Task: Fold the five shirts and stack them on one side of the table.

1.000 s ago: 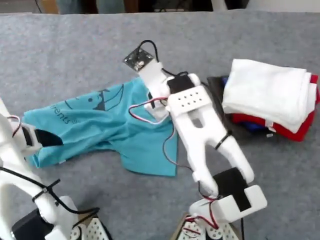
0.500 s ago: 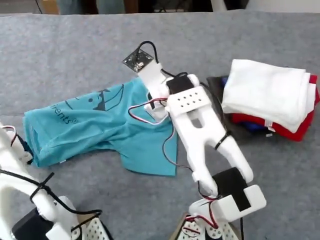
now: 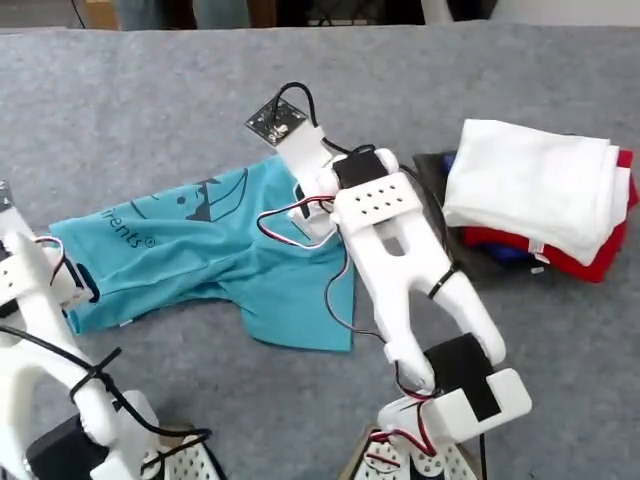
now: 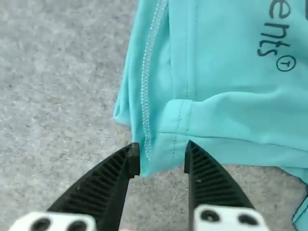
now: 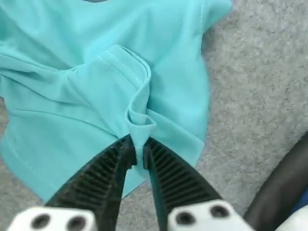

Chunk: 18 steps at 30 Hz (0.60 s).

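A teal shirt [image 3: 210, 250] lies crumpled and partly spread on the grey table. In the left wrist view, my left gripper [image 4: 161, 159] is open, its black fingers standing on either side of the hemmed corner of the shirt [image 4: 211, 82]. In the high view that arm [image 3: 35, 290] is at the shirt's left end. My right gripper [image 5: 138, 150] is shut on a raised fold of the teal shirt [image 5: 96, 96]. The right arm [image 3: 385, 215] stretches over the shirt's right edge and hides the gripper there.
A stack of folded shirts [image 3: 535, 190] sits at the table's right side, white on top, with red, blue and black beneath. Grey table [image 3: 150, 110] lies bare behind the shirt. Both arm bases stand at the front edge.
The left arm drew back off the shirt's left end, then came down at its corner. The right arm and its hold on the shirt are unchanged.
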Each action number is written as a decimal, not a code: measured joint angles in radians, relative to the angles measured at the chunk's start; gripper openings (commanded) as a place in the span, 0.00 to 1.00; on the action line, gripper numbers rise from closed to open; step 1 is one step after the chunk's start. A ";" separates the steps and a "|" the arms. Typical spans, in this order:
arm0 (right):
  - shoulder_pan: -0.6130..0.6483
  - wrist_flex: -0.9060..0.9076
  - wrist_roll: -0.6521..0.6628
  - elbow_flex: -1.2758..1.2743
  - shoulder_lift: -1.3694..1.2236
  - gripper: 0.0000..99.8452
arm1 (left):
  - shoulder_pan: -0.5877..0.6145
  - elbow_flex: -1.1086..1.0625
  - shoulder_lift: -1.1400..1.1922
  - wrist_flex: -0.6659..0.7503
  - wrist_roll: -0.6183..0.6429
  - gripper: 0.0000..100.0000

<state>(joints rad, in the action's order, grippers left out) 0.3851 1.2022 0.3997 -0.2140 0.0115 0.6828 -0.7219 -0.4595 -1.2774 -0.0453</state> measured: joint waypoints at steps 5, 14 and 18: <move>0.000 0.000 0.000 0.000 0.000 0.01 | -0.002 -0.043 0.000 0.051 0.000 0.18; 0.000 0.000 0.000 0.000 0.000 0.01 | -0.002 -0.130 0.026 0.170 0.048 0.18; 0.000 0.000 0.000 0.000 0.000 0.01 | -0.002 -0.129 0.083 0.186 0.055 0.18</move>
<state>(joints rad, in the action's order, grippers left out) 0.3851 1.2022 0.3997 -0.2140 0.0115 0.6813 -0.8508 -0.3767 -1.0917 0.0100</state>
